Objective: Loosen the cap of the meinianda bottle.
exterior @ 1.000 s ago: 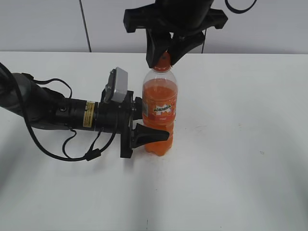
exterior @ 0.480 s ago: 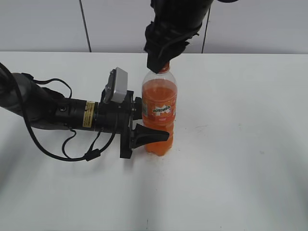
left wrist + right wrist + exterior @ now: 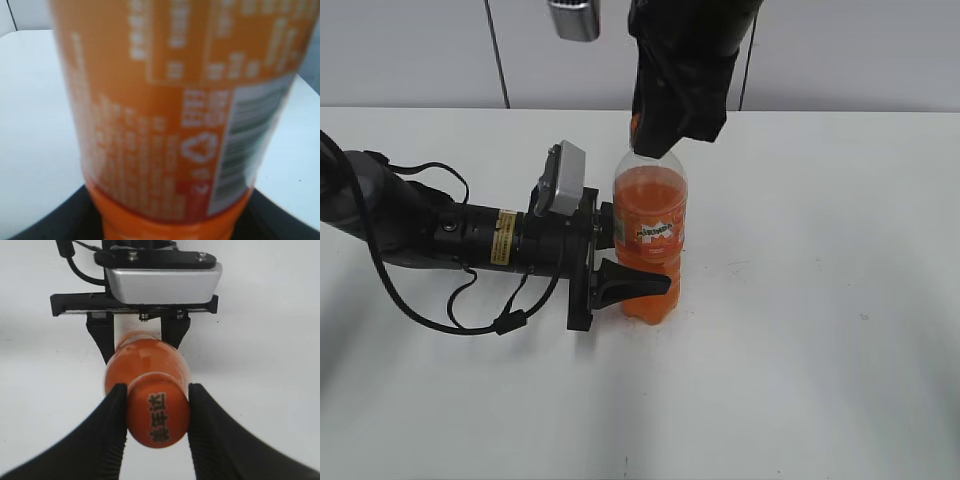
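1. The white tabletop (image 3: 820,350) lies bare across the right and lower frame.
2. My left gripper (image 3: 620,262) clamps the meinianda bottle (image 3: 651,235) low at centre frame; my right gripper (image 3: 156,412), coming from above, pinches the cap (image 3: 158,416) between both fingers.
3. In the exterior view my right arm hides the cap; the left wrist view is blurred label.

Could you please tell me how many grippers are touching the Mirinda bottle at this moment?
2. The left gripper clamps the Mirinda bottle's lower body from the side; the right gripper comes down from above, its fingers closed on the orange cap.
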